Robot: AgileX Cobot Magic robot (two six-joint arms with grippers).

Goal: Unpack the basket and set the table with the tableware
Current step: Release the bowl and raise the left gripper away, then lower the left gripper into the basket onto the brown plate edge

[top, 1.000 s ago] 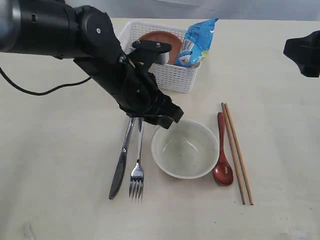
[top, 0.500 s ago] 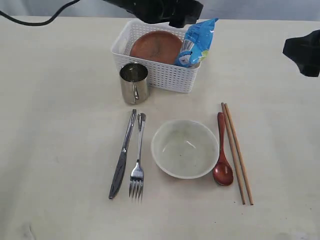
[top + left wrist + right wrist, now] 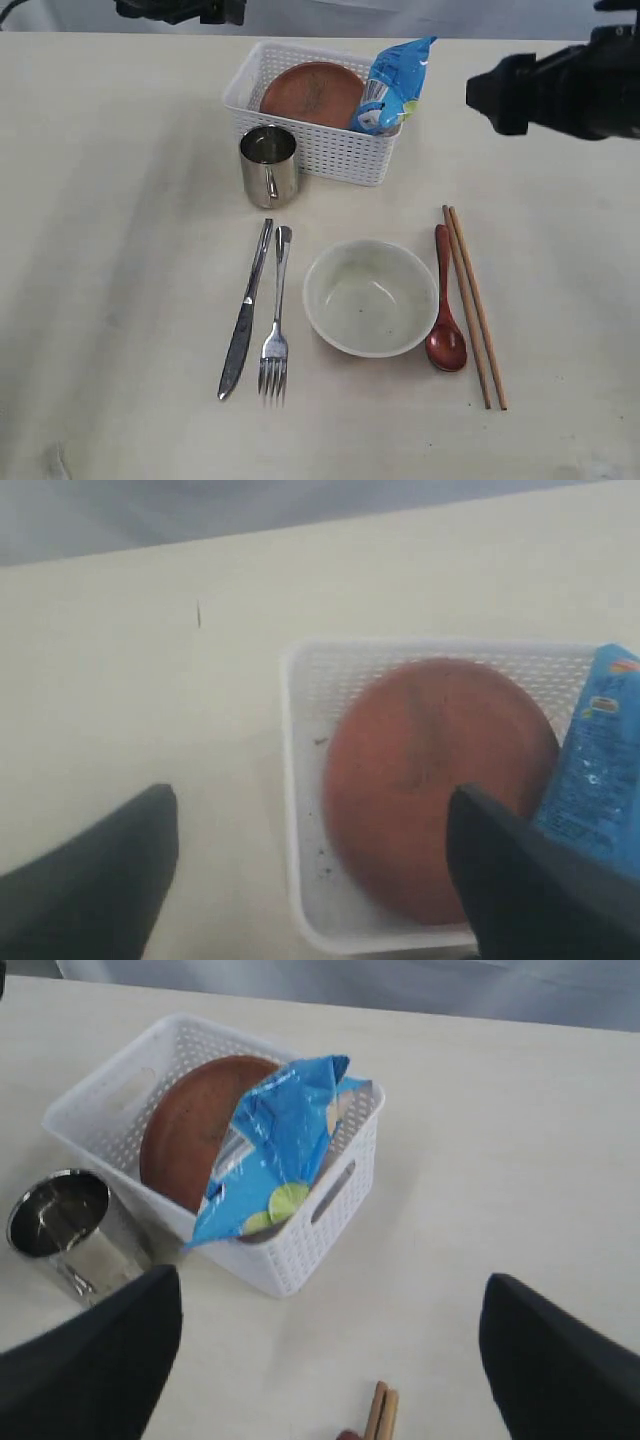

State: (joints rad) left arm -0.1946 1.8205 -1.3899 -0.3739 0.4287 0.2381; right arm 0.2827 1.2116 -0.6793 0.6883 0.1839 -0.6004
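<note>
The white basket (image 3: 345, 155) stands at the back of the table (image 3: 120, 250) and holds the red-brown plate (image 3: 312, 93) and a blue snack bag (image 3: 393, 85). A steel mug (image 3: 268, 166) stands just in front of the basket's left corner. Nearer lie the knife (image 3: 244, 314), fork (image 3: 275, 322), cream bowl (image 3: 370, 297), red-brown spoon (image 3: 444, 305) and chopsticks (image 3: 473, 303). My left gripper (image 3: 320, 880) is open, high above the basket's edge, empty. My right gripper (image 3: 335, 1360) is open over bare table right of the basket (image 3: 300, 1250), empty.
The left arm (image 3: 175, 10) shows only at the top edge of the exterior view. The right arm (image 3: 560, 90) hangs at the upper right. Bare tabletop stretches on the far left and along the front edge.
The left arm has come away from above the bowl's back-left rim and drawn back to the top edge. The right arm has moved in to the left, toward the basket.
</note>
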